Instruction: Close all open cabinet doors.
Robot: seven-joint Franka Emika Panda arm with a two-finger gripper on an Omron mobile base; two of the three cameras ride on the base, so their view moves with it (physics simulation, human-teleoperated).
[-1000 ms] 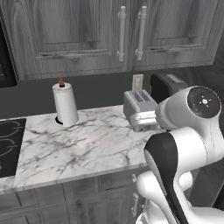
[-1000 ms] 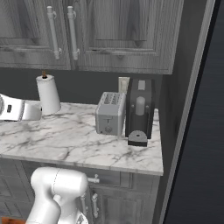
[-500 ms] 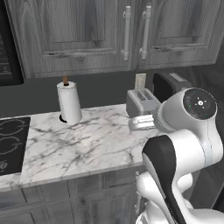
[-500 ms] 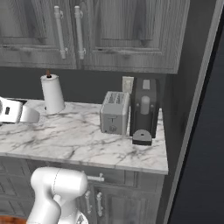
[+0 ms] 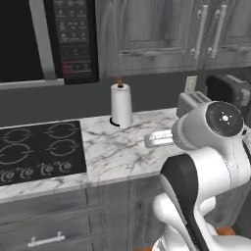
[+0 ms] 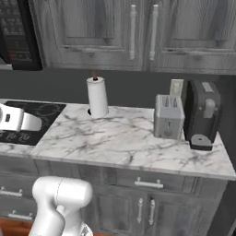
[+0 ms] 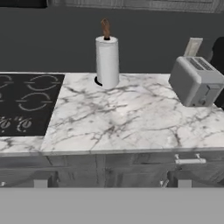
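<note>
From the left base view, the cabinet doors (image 5: pixel 147 34) hang on the wall above the counter (image 5: pixel 122 152), right of the black microwave (image 5: pixel 49 39). Their long pale handles (image 5: pixel 208 29) stand side by side at the far right, and the doors seen here lie flush, so none looks open. A paper towel roll (image 5: pixel 120 105) stands upright at the back of the counter, close to the wall, out of the working space. The stovetop (image 5: pixel 39 152) fills the left end. The arm's white elbow covers much of the right side.

From the right base view, two doors (image 6: pixel 138 32) meet at paired handles (image 6: pixel 143 32) above the roll (image 6: pixel 97 97). Both look shut. A toaster (image 6: pixel 168 116) and a dark coffee maker (image 6: pixel 202 113) stand against the wall at the right end, beside an outlet (image 6: pixel 176 86), likely for power. Part of the white arm hangs over the stovetop at the left.

From the hand view, the camera looks down at a slant over the counter (image 7: pixel 122 127) at the roll (image 7: pixel 107 61) and toaster (image 7: pixel 195 82). I cannot tell how the jaws stand. Any open door probably lies elsewhere.
</note>
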